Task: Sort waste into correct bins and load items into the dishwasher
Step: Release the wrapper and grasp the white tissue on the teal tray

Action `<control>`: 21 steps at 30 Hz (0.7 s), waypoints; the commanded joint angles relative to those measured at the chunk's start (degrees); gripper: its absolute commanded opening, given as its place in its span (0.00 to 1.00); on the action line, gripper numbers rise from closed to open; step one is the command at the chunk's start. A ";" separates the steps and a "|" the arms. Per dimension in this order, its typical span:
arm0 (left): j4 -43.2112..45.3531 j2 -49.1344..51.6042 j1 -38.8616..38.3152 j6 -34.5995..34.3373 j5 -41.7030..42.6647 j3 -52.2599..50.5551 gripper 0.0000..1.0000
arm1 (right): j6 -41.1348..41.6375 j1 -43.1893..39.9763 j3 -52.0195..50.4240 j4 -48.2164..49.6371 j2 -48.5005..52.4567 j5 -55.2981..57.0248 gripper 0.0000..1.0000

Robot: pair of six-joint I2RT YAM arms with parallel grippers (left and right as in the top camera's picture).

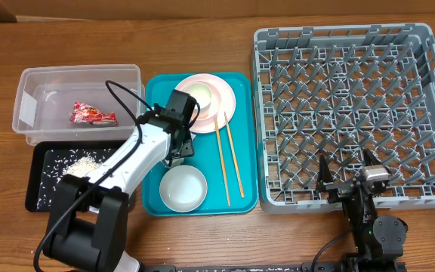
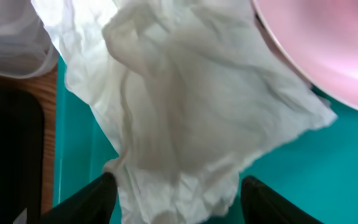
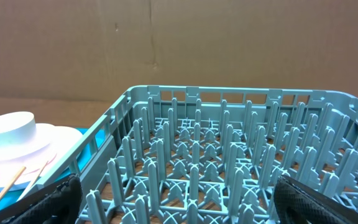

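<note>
The crumpled white napkin (image 2: 185, 106) lies on the teal tray (image 2: 328, 162) beside the pink plate (image 2: 328, 50). My left gripper (image 2: 178, 183) is open and straddles the napkin's near end; its left finger touches the paper and its right finger stands clear. Seen from overhead, that gripper (image 1: 178, 147) hides the napkin. A small pale bowl (image 1: 200, 94) sits on the plate (image 1: 225, 106). Another bowl (image 1: 183, 187) and the chopsticks (image 1: 229, 155) lie on the tray. My right gripper (image 1: 347, 175) is open, with nothing between its fingers, over the dish rack's (image 1: 353, 113) near edge.
The clear tub (image 1: 51, 98) holds a red wrapper (image 1: 93, 115). In front of it, the black tray (image 1: 40, 177) carries scattered rice grains (image 1: 81, 162). The rack's upright pegs (image 3: 229, 155) stand right below my right gripper (image 3: 179, 202).
</note>
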 commanded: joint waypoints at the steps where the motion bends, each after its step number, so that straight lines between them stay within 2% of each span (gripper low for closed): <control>1: 2.78 0.11 0.00 -0.37 -3.28 -2.64 0.66 | -0.22 -0.15 -0.61 0.24 -0.57 -0.07 1.00; 7: 8.92 0.11 -0.02 -0.37 -3.06 -6.38 0.66 | -0.22 -0.15 -0.61 0.24 -0.57 -0.07 1.00; 10: 8.96 0.11 -0.02 -0.37 -3.08 -6.86 0.60 | -0.22 -0.15 -0.61 0.24 -0.57 -0.07 1.00; 11: 8.96 0.11 -0.02 -0.37 -3.06 -6.88 0.57 | -0.22 -0.15 -0.61 0.24 -0.57 -0.07 1.00; 16: 8.90 0.09 -0.02 -0.35 -2.97 -6.75 0.27 | -0.22 -0.15 -0.61 0.24 -0.57 -0.07 1.00; 21: 6.08 -0.55 -0.02 -0.33 -2.84 -4.44 0.09 | -0.22 -0.15 -0.61 0.24 -0.57 -0.07 1.00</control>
